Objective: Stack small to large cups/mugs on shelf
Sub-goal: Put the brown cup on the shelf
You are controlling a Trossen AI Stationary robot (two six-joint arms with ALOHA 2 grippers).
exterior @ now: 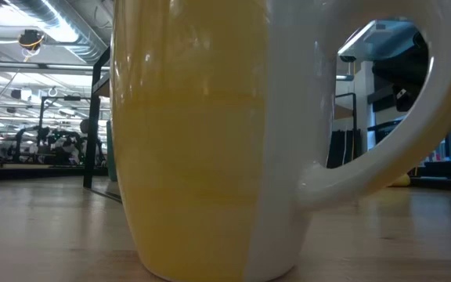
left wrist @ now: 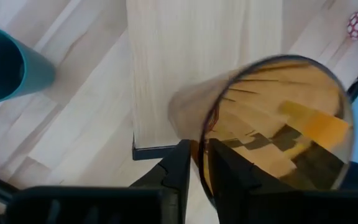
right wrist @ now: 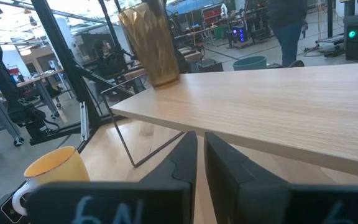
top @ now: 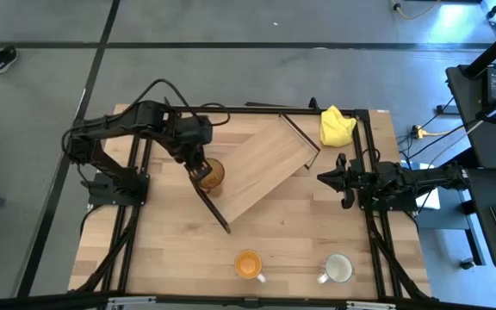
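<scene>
The left gripper (top: 201, 170) reaches over the shelf (top: 261, 168), its fingers pinching the amber glass tumbler (top: 213, 175) rim at the shelf's end. The right gripper (top: 331, 178) waits beside the bench edge, fingers together.

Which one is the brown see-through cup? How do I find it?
Find the long light-wood shelf lying slantwise on the table. At its end nearest the left arm stands the amber glass tumbler, with the left gripper at its rim. It is the only ribbed, see-through cup; the orange mug and white mug have handles.
</scene>
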